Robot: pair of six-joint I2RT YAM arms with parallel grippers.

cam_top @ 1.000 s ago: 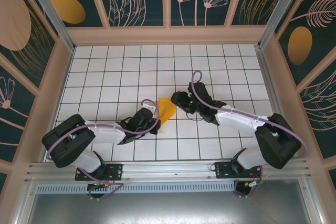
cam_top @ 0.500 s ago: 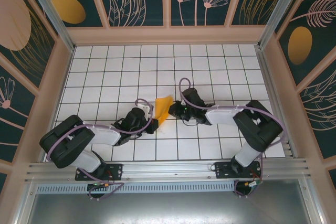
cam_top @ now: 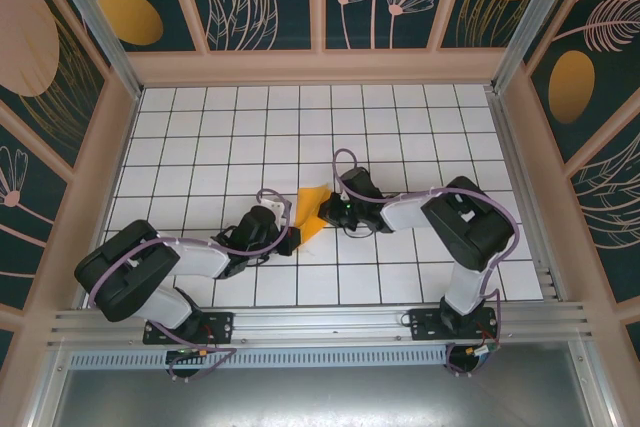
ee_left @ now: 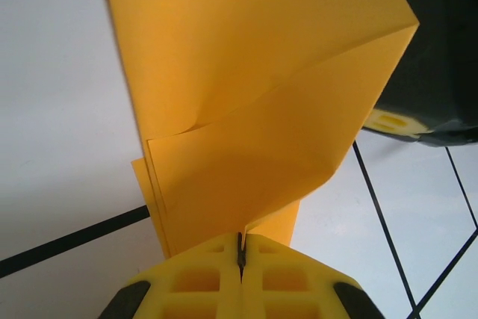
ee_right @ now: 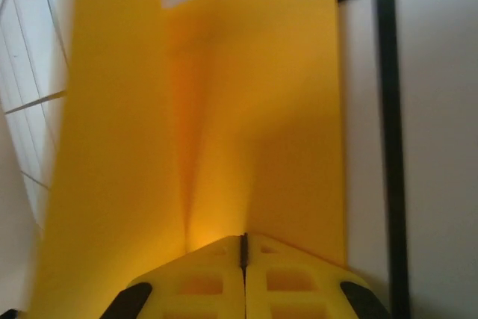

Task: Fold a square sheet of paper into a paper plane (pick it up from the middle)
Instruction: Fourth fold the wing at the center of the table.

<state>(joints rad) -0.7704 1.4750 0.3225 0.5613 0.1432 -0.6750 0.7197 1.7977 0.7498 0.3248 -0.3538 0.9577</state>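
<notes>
The square sheet of paper (cam_top: 311, 209) is orange-yellow, folded into a creased angular shape, and stands raised off the white grid table between the two grippers. My left gripper (cam_top: 296, 238) is shut on its near lower edge. In the left wrist view the yellow jaws (ee_left: 241, 248) pinch a thin paper edge while the layered folds (ee_left: 254, 95) rise above them. My right gripper (cam_top: 326, 211) meets the paper from the right. In the right wrist view its jaws (ee_right: 243, 243) are shut against the paper (ee_right: 224, 125), which has a soft crease running up from the tips.
The right gripper's dark body (ee_left: 429, 102) sits close behind the paper in the left wrist view. Both forearms lie low over the table (cam_top: 220, 137). Wooden-framed patterned walls (cam_top: 320, 57) enclose the grid on three sides.
My right arm has swung left to the paper and its gripper has shut. The paper was already folded and narrow, and its shape has changed only a little. The left gripper shifted slightly left.
</notes>
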